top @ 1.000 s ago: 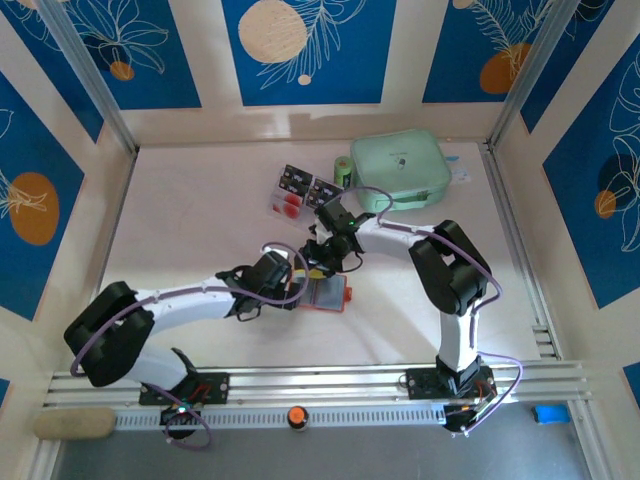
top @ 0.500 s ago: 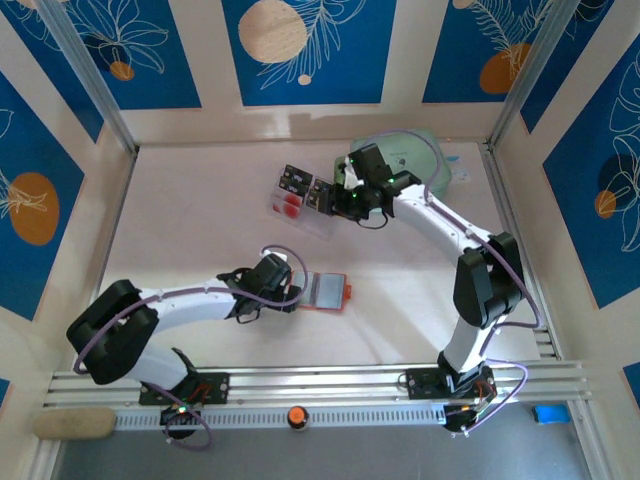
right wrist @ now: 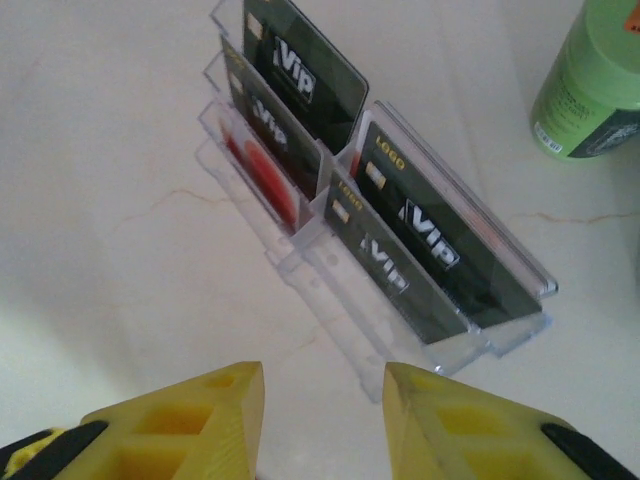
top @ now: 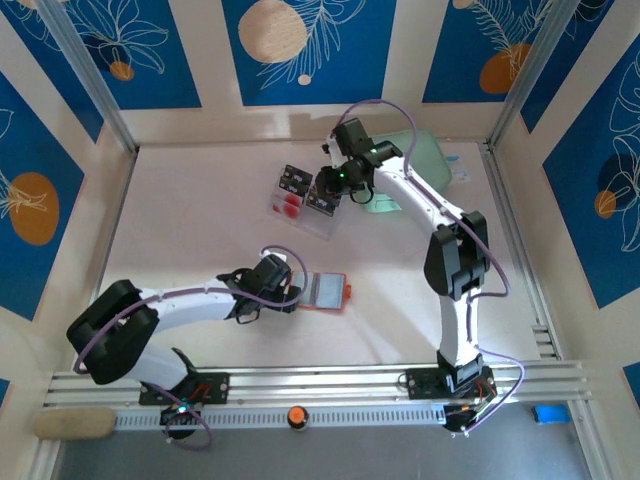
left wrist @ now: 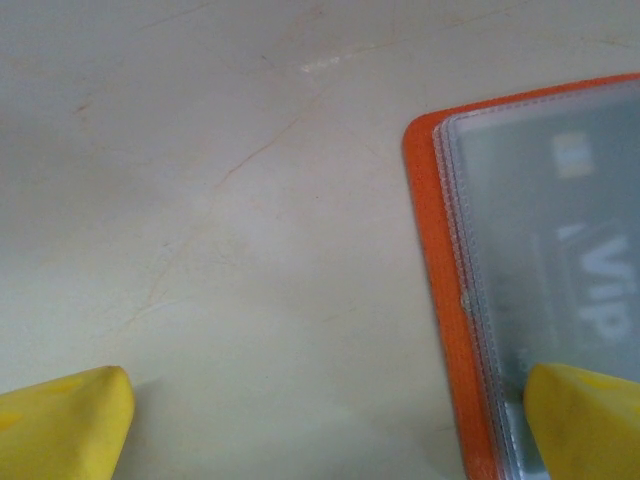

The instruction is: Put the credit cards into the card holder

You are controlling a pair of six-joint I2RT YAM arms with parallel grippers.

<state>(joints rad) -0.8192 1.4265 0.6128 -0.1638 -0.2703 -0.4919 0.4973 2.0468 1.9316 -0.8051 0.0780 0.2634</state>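
When read from the left, shows first the left gripper point(left wrist: 320, 428) low over the table point(top: 180, 220), fingers spread wide, nothing between them, right fingertip point(left wrist: 590, 420) over the holder's edge. Just right of it, holder point(top: 325, 292) flat and open near the table's middle, one card under its clear pocket. Further back, cards point(right wrist: 410, 225) upright in a clear rack point(right wrist: 340, 330). High over the rack's right side, right gripper point(right wrist: 320, 410), fingers partly apart, pinching nothing. Right again: green bottle point(right wrist: 590, 80), mint pouch point(top: 428, 152).
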